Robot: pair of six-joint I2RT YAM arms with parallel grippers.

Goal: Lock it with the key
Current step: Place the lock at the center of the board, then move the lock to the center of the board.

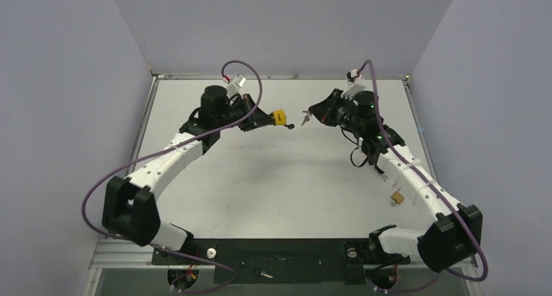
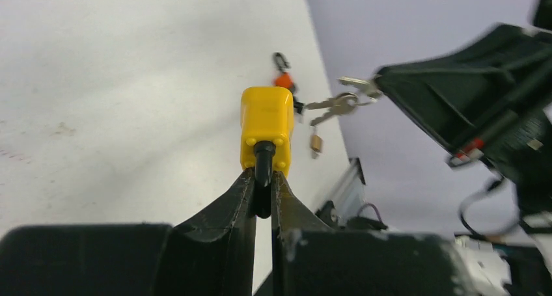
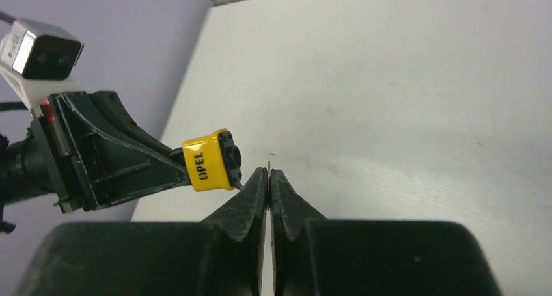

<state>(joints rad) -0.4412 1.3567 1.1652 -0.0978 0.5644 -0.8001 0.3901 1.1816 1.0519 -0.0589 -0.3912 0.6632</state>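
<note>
My left gripper (image 1: 268,117) is shut on the black shackle (image 2: 262,169) of a yellow padlock (image 1: 280,116), held above the table with its body pointing right. The padlock also shows in the left wrist view (image 2: 265,123) and the right wrist view (image 3: 207,161). My right gripper (image 1: 308,116) is shut on a silver key (image 2: 355,83). More keys on its ring (image 2: 332,105) dangle beside the padlock. In the right wrist view only a thin sliver of the key (image 3: 269,159) shows between the closed fingertips (image 3: 260,179), just right of the padlock's black end. Key and padlock are a little apart.
A small brass padlock (image 1: 397,196) lies on the table by the right arm's forearm; it also shows in the left wrist view (image 2: 316,143). A small orange and black piece (image 2: 284,80) shows beyond the yellow padlock. Grey walls enclose the white table (image 1: 280,179).
</note>
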